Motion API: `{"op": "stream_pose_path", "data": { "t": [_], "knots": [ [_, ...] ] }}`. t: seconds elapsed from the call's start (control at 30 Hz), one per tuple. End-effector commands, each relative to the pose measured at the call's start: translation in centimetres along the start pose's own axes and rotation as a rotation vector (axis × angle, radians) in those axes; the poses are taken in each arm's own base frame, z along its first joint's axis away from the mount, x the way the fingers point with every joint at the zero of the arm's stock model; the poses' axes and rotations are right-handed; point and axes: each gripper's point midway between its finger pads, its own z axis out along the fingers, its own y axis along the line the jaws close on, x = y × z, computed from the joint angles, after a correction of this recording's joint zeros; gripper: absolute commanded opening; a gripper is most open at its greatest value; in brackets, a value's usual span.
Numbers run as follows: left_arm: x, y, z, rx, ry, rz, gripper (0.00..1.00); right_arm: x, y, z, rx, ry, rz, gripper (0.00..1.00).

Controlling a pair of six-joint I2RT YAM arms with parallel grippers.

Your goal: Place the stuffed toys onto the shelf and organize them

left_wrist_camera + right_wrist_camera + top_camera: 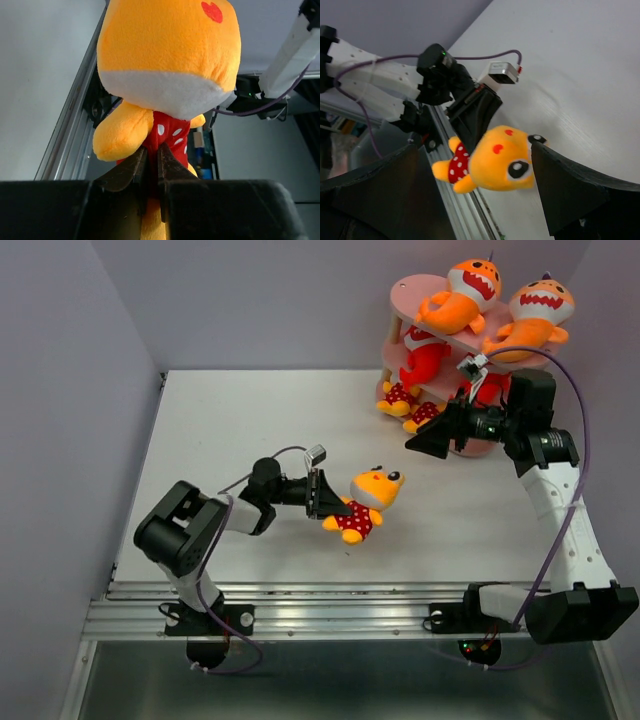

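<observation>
White bench (pixel 250 410), seen from above. The pink shelf (pixel 415 288) stands on its far right corner. At the shelf's foot sit a small yellow-orange toy (pixel 398 398) and a second toy (pixel 425 415), both on the lowest board.

The toy (pixel 165 45) is fuzzy plush cloth — soft nap, matt. Table (pixel 250 430) smooth matt white; front rail (pixel 300 605) ribbed bare metal. Shelf (pixel 415 288) boards smooth pink, posts (pixel 391 345) pale wood.
</observation>
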Motion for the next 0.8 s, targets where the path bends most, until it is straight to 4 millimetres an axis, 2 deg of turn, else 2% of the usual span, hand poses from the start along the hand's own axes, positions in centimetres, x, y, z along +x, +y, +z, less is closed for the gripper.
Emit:
{"op": "stream_pose_path", "data": {
  "t": [0.0,0.1,0.13,0.17,0.23,0.33,0.37,0.47,0.5,0.57,0.63,0.77],
  "knots": [
    [3.2,-9.5,-0.4,0.406,0.078,0.594,0.00,-1.0,2.9,-0.2,-0.083,-0.030,0.173,1.00],
    [2.8,-10.2,0.3,0.431,0.078,0.613,0.00,-0.5,1.7,-0.5,0.016,-0.033,0.153,1.00],
    [2.7,-10.4,0.4,0.435,0.077,0.617,0.00,0.4,1.1,-0.5,0.046,-0.005,0.178,1.00],
    [2.5,-10.4,0.5,0.436,0.078,0.613,0.00,0.9,0.3,-0.6,0.075,0.010,0.128,1.00],
    [2.6,-10.6,1.0,0.447,0.097,0.616,0.00,3.1,-0.1,-0.5,0.033,0.081,0.047,1.00],
    [3.2,-10.9,1.5,0.461,0.132,0.619,0.00,5.5,-1.0,-0.8,0.049,0.158,0.025,1.00],
    [3.4,-10.9,1.6,0.462,0.139,0.619,0.00,6.0,-2.2,-0.9,0.085,0.183,-0.037,1.00],
    [3.8,-10.6,1.6,0.457,0.155,0.620,0.00,6.9,-3.7,-1.0,0.154,0.223,0.023,1.00],
    [4.0,-10.4,1.6,0.452,0.159,0.619,0.00,7.3,-3.9,-0.7,0.141,0.239,0.067,1.00],
    [3.9,-10.3,1.6,0.451,0.158,0.614,0.00,7.8,-2.8,-0.3,0.082,0.260,0.138,1.00],
    [3.8,-10.4,1.7,0.453,0.158,0.615,0.00,8.4,-2.6,0.2,0.062,0.285,0.181,1.00],
    [3.4,-11.2,1.9,0.470,0.157,0.636,0.00,10.2,-2.6,0.9,0.067,0.345,0.239,1.00]
  ]
}}
